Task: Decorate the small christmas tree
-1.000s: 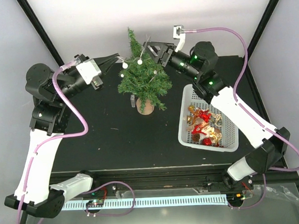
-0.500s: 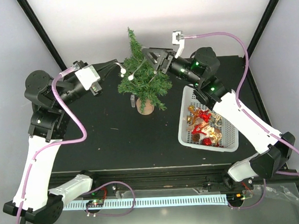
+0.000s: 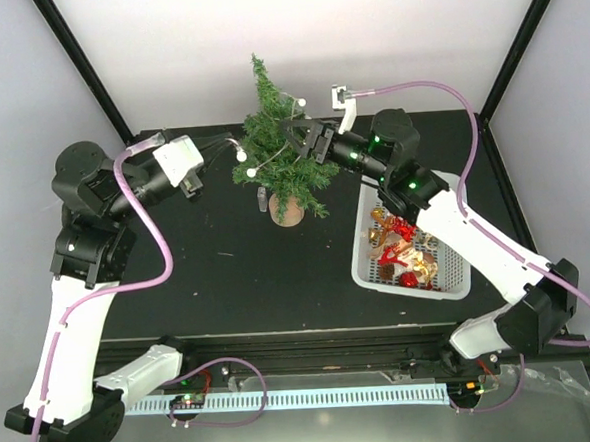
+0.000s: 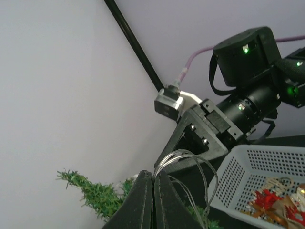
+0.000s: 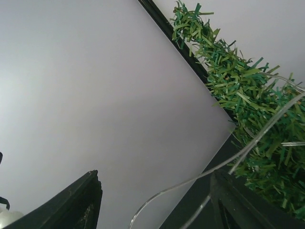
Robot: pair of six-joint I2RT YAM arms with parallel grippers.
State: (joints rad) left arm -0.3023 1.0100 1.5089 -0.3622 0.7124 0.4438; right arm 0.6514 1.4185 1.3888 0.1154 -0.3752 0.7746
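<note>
The small christmas tree (image 3: 275, 147) stands in its brown pot (image 3: 286, 211) at the back middle of the black table. A thin wire light string with white bulbs (image 3: 254, 171) drapes over its left side. My left gripper (image 3: 234, 145) sits just left of the tree, shut on the wire loops (image 4: 190, 162); in the left wrist view its fingertips (image 4: 153, 177) pinch the strands. My right gripper (image 3: 296, 137) is open against the tree's upper right. In the right wrist view a strand (image 5: 190, 181) crosses the gap between its fingers (image 5: 88, 200), loose, beside the green branches (image 5: 243, 95).
A white perforated basket (image 3: 364, 239) with red and gold ornaments (image 3: 402, 245) lies right of the tree, under the right forearm. White walls and black frame posts (image 3: 80, 64) close in the back corners. The basket (image 4: 248, 167) also shows in the left wrist view.
The right gripper has dropped from beside the upper part of the tree into the upper right branches. The left gripper has shifted slightly toward me, and the bulbs have slid lower on the tree's left side.
</note>
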